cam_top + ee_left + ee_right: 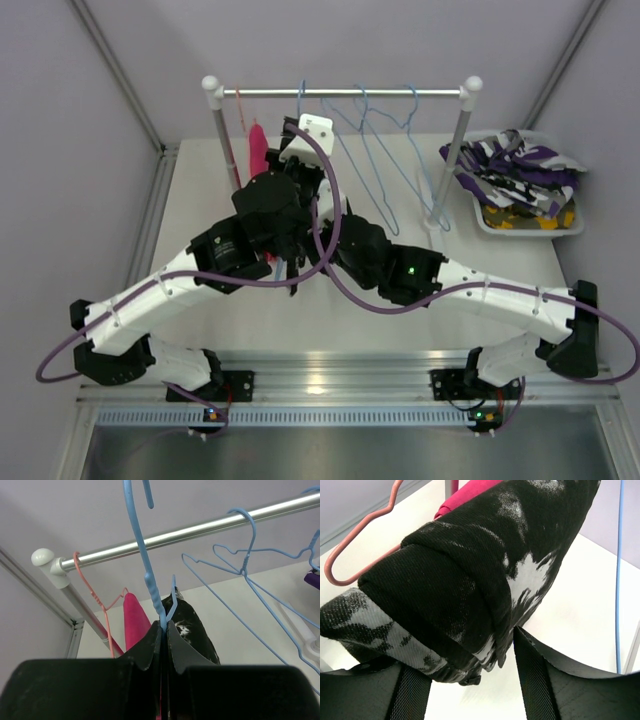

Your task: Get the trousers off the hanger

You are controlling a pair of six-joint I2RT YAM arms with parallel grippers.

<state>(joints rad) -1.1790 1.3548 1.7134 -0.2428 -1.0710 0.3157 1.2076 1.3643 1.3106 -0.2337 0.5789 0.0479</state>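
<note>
Left gripper clenched on blue hanger | black trousers at 12 o'clock of right gripper, jaws straddling, clamp possibly incomplete | cloth soft, light: you pinch the thick fold.

trousers x4 | blue hngrs x3 | pink hngr x1 | tray x1 | rail x1

A rail spans the far part of the table. At its left end hangs the end hanger, with the plain pair on it. More hangers hang along the rail to the right. Right of the right post, a tray holds the top pair lying on the bottom pair. Near of the rail, left of centre, the left pincer clamps the gripped hanger. The printed pair hangs right beside that wire, with its lower end between the jaws of the right pincer.
</note>
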